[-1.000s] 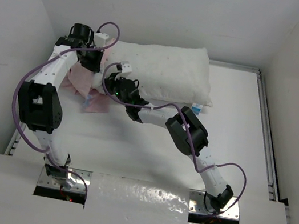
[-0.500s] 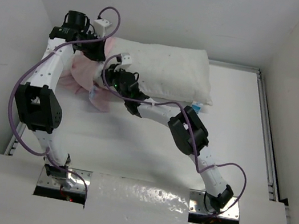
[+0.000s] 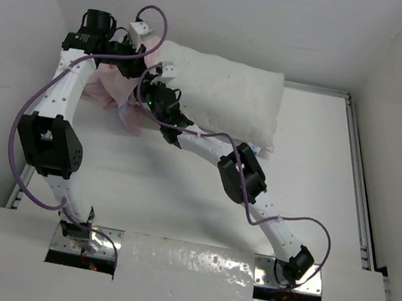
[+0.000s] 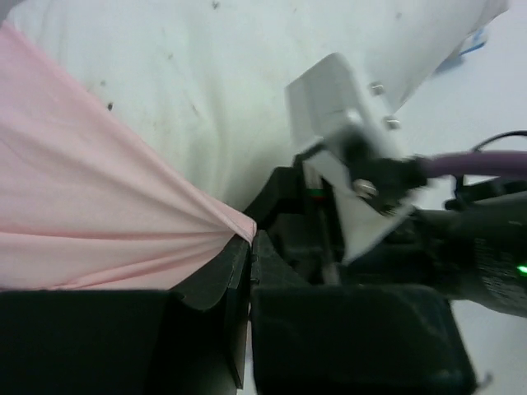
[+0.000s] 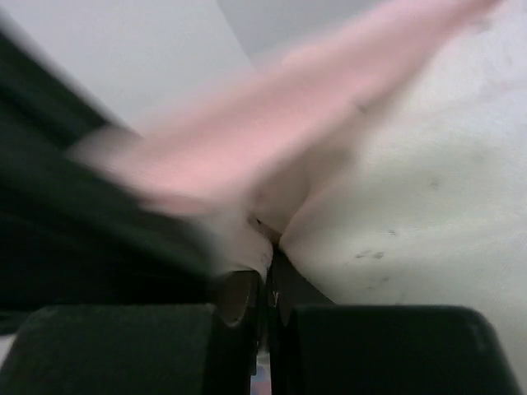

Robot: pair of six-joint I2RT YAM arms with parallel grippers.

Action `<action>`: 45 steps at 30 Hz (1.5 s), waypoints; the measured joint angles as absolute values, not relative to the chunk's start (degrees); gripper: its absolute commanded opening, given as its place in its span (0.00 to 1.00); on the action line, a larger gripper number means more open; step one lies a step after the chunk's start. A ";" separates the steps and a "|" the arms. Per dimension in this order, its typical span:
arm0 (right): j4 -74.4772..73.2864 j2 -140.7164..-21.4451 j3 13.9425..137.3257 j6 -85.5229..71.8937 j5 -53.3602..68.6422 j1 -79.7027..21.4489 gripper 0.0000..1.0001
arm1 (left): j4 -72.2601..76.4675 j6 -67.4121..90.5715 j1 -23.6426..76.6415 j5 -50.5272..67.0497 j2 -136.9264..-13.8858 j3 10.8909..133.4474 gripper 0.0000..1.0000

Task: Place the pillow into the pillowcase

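Finding the pillow (image 3: 226, 96) on the far part of the table (image 3: 310, 193), around 12 o'clock from the arm bases. Lies with its long axis from about 9 to 3 o'clock, slightly tilted, with the 9 o'clock short end pointing at the pillowcase (image 3: 111, 96) and seemingly a little raised there. Touches pink cloth only at that end. Remains almost wholly outside the case, so by my judgement the insertion is hardly begun.

Bunched at about 10 o'clock, just beside and partly over that short end, with the pale pink side showing. Probably held so to stretch the mouth open around the pillow's corner, ready for drawing the cloth toward 3 o'clock along the long axis.

Clamped tight with the left gripper (image 4: 249, 247) on a fold of pink cloth, jaws almost together and the fabric fanning out taut from the pinch. Pinched likewise with the right gripper (image 5: 268, 280), narrow, on a pink edge lying against the white pillow. Too blurred there to tell if pillow cover is caught as well. Placed close together at the same end, likely one on each lip of the opening.
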State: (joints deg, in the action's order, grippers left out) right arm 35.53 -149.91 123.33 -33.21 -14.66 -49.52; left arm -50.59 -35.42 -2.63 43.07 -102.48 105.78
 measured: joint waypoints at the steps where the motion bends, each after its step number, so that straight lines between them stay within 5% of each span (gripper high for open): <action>1: 35.75 -150.76 123.98 -33.91 -15.35 -49.45 0.00 | -51.18 -36.91 -2.74 44.47 -102.48 106.32 0.00; 9: 38.33 -153.73 125.99 -39.00 -18.70 -47.42 0.00 | -57.52 -44.10 -2.66 53.28 -102.10 105.84 0.00; 11: 40.03 -152.86 123.44 -38.37 -16.82 -47.07 0.14 | -56.53 -43.16 -2.37 54.59 -102.10 102.87 0.01; 12: 41.15 -151.44 119.74 -37.69 -15.75 -46.98 0.25 | -55.79 -41.67 -2.33 54.46 -102.15 101.12 0.02; 13: 41.85 -149.42 115.24 -37.12 -15.14 -47.03 0.47 | -54.85 -39.88 -2.33 54.19 -102.15 99.44 0.02; 14: 42.28 -147.06 109.95 -36.10 -14.13 -47.20 0.55 | -53.63 -37.69 -2.31 53.69 -102.17 97.43 0.02; 20: 46.13 -131.81 81.08 -30.28 -11.49 -47.83 0.78 | -48.10 -25.52 -2.63 48.29 -102.41 90.28 0.00; 25: 48.60 -120.60 70.76 -24.56 -10.79 -49.32 0.99 | -40.64 -20.38 -2.66 43.11 -102.89 88.05 0.00; 34: 31.44 -101.71 60.29 -11.00 -15.53 -48.90 0.99 | -35.55 -17.04 -2.35 41.52 -103.66 86.24 0.00; 45: 7.40 -107.11 78.39 -0.62 -20.62 -27.51 0.99 | -34.94 -16.38 -2.22 40.82 -103.70 86.24 0.00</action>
